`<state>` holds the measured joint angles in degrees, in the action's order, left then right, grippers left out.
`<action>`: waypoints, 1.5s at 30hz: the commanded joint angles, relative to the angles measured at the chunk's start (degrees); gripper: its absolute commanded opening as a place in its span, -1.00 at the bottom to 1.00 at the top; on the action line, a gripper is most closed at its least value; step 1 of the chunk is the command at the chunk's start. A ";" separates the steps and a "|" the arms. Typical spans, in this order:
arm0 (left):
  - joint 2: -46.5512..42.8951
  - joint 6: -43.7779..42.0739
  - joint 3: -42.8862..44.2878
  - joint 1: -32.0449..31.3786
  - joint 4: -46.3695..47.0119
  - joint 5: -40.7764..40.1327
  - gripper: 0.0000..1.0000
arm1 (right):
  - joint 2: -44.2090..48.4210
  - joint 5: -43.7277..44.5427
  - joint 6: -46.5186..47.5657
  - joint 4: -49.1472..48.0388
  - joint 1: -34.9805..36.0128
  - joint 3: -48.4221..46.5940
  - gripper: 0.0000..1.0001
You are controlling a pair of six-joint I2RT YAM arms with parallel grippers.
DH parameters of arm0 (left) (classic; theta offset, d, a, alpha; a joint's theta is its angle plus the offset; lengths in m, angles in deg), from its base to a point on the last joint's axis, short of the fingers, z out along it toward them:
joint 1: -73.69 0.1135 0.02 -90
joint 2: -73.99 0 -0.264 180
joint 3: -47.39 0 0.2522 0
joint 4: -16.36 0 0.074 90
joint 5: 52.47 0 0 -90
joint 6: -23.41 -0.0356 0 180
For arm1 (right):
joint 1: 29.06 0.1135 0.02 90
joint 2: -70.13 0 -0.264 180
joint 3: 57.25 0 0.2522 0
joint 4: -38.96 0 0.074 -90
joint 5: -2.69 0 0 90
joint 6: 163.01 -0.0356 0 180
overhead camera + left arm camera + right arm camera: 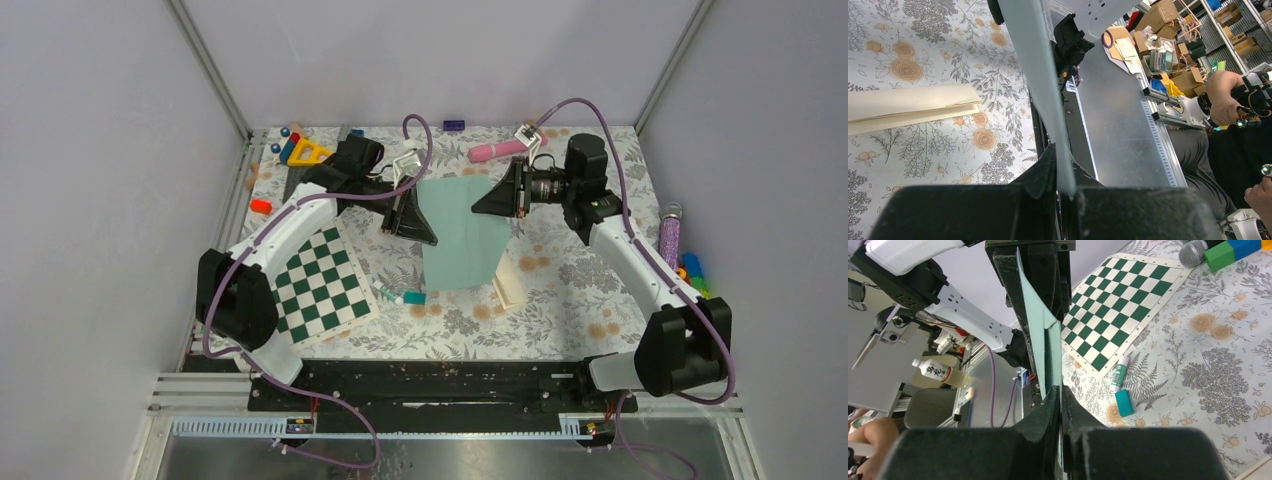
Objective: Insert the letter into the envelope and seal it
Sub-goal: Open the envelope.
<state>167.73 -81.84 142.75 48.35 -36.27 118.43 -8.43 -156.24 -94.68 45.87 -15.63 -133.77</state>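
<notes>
The teal envelope (462,235) is held between both grippers at mid-table and seems raised off the surface. My left gripper (428,236) is shut on its left edge. My right gripper (482,206) is shut on its upper right edge. Both wrist views show the envelope edge-on: in the left wrist view (1040,80) it runs into my left gripper (1064,172), and in the right wrist view (1040,340) into my right gripper (1060,395). The cream folded letter (507,283) lies on the table by the envelope's lower right corner, and also shows in the left wrist view (908,107).
A green-white checkerboard (320,280) lies at the left. A glue stick (388,293) and a small teal block (414,297) lie beside it. A pink object (497,150) and toys (305,152) are at the back. A purple tube (668,235) and blocks (692,270) are at the right.
</notes>
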 commanded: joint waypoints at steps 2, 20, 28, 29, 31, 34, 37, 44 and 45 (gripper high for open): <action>-2.29 -1.98 0.71 -1.45 1.37 3.05 -1.00 | -1.11 -2.77 -10.75 -15.02 0.19 1.56 -0.80; -2.90 -2.86 0.72 -1.55 1.33 2.24 -1.00 | -3.46 -7.66 -24.12 -34.52 0.21 4.99 -1.00; -1.43 -0.98 2.32 -1.73 1.11 -5.14 -1.00 | -4.93 -8.55 -31.62 -44.30 0.44 6.23 -0.94; -1.45 -0.25 2.31 -1.73 1.64 -5.49 -1.00 | -4.87 -8.63 -31.64 -44.37 0.53 6.31 -0.85; -1.67 2.65 1.66 -1.72 4.77 -7.03 -0.99 | -4.61 -8.97 -31.70 -44.52 0.63 6.37 -0.82; -2.44 7.90 -0.44 -1.64 10.71 -10.27 -0.86 | -4.18 -9.50 -31.83 -44.72 0.75 6.57 -0.83; -3.09 11.12 -1.96 -1.64 15.08 -10.84 -0.58 | -4.20 -9.98 -31.50 -44.23 1.13 6.60 -0.86; -3.67 11.90 -2.44 -1.51 16.37 -8.59 0.08 | -3.93 -9.74 -31.06 -43.50 1.25 6.59 -0.94; -3.67 11.91 -2.62 -1.43 16.53 -8.33 0.13 | -3.87 -9.74 -31.06 -43.52 1.27 6.63 -0.94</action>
<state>166.85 -70.99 140.72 47.08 -24.03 109.07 -13.50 -164.65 -125.78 4.39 -15.11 -126.98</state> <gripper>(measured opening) 0.517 0.052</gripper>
